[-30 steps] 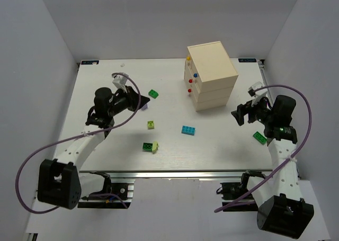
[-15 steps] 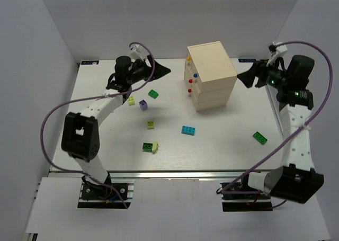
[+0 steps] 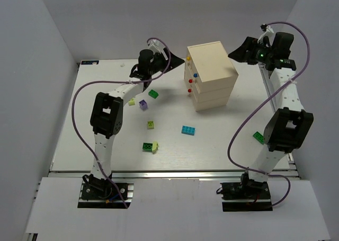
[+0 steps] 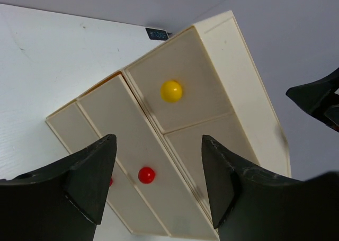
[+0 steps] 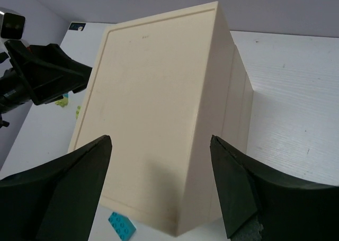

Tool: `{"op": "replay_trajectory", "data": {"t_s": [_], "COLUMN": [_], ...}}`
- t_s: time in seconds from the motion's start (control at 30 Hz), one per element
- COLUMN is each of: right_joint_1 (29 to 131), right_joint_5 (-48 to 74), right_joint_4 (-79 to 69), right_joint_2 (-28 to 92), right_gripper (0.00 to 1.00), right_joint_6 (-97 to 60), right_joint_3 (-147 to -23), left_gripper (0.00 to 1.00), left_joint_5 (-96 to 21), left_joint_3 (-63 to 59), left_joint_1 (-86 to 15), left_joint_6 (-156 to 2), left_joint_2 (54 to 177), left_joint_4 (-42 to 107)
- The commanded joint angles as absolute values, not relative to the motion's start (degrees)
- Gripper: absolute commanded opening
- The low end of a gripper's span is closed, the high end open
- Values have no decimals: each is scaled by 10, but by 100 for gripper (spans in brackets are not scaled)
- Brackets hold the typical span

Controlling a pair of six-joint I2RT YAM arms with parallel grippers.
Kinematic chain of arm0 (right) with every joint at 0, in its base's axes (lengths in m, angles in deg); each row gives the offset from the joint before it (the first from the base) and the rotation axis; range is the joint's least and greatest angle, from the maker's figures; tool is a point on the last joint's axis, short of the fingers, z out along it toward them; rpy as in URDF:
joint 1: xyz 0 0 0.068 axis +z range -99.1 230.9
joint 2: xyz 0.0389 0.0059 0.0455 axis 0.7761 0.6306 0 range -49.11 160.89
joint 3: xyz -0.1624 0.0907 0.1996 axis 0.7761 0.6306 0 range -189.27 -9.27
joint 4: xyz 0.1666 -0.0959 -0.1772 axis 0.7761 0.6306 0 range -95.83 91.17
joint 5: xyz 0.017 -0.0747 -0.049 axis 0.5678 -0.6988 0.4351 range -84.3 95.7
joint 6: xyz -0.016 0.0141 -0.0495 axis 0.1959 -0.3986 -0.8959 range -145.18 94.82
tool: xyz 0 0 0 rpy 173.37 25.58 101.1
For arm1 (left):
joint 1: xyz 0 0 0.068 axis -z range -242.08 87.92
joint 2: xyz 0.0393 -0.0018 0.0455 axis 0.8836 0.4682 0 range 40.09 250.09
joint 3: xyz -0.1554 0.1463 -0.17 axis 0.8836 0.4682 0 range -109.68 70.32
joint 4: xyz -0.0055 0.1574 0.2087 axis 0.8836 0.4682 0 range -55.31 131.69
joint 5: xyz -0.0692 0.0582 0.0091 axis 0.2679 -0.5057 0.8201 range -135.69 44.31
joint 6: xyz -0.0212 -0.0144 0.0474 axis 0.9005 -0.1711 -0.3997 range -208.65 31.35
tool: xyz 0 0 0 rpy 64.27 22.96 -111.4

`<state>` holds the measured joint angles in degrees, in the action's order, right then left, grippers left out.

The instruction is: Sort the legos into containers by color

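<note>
Overhead, the cream chest [image 3: 211, 74] stands toward the far side of the table [image 3: 106, 145]. The left gripper [image 3: 175, 58] hangs just beside its knobbed front, and the right gripper [image 3: 238, 51] hangs at its far right side. The legos lie loose on the table. A green brick [image 3: 153, 94], a pale brick [image 3: 131, 101] and a purple brick [image 3: 143, 104] sit left of the chest. A yellow-green brick [image 3: 151, 124], a blue brick [image 3: 187, 130] and a green-and-pale pair [image 3: 150, 145] lie nearer the bases, and another green one [image 3: 258, 137] lies far right.

From the left wrist, that claw's jaws stand wide apart with nothing between them. They frame the drawer fronts, where a yellow knob [image 4: 171, 91] and a red knob [image 4: 146, 174] show.

From the right wrist, the jaws are likewise spread wide and empty over the chest's plain top. The blue brick shows at the lower edge.
</note>
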<state>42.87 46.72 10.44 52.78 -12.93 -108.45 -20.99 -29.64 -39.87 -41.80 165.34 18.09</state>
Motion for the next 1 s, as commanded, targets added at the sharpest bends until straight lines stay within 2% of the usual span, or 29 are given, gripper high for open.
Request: {"op": "replay_trajectory", "data": {"t_s": [0.0,0.27,0.47,0.57,0.7,0.97], "right_joint_1": [441,463,477,482,481,481], "right_joint_5": [481,424,385,386,388,385], "right_joint_4": [81,116,133,141,139,123], "right_joint_2": [560,643,662,666,666,658], "right_gripper": [80,77,77,73,62,61], "right_joint_6": [-103,-125,-150,-154,-154,-152], "right_joint_3": [-1138,-1195,-1199,-1195,-1176,-1149], "left_gripper": [75,74,74,73,72,67], "left_joint_5": [-235,-223,-219,-212,-201,-191], "left_joint_3": [-339,-428,-456,-470,-488,-471], "left_joint_1": [-397,-397,-391,-391,-386,-381], "left_joint_6": [-396,-379,-371,-365,-363,-371], "left_joint_2": [1660,1723,1744,1756,1771,1768], "left_joint_4": [149,148,156,159,168,189]}}
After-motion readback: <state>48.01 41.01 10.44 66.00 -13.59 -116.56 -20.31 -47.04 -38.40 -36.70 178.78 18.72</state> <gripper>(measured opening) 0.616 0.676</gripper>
